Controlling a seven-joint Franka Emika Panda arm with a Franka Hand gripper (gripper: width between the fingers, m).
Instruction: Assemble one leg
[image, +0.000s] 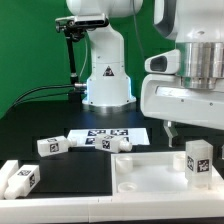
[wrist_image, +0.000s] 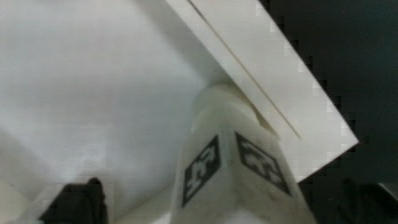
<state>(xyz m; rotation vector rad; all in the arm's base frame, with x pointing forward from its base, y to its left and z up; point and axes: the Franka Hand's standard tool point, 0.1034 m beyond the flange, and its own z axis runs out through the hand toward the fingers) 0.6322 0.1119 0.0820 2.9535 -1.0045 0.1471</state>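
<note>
Looking at a plain green wall (image: 30, 40) filling the whole back. Seeing a black table (image: 22, 128) stretching out in front of it, catching a little soft light.

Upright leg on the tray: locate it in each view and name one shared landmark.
Exterior view: the leg stands upright at the exterior view's right, on the tray.
Wrist view: apparently the same leg, close up, two tagged faces showing.
Shared landmark: the tray, its raised rim beside the leg.

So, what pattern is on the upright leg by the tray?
The leg is white with a black-and-white square tag; exterior view shows it best.
</note>
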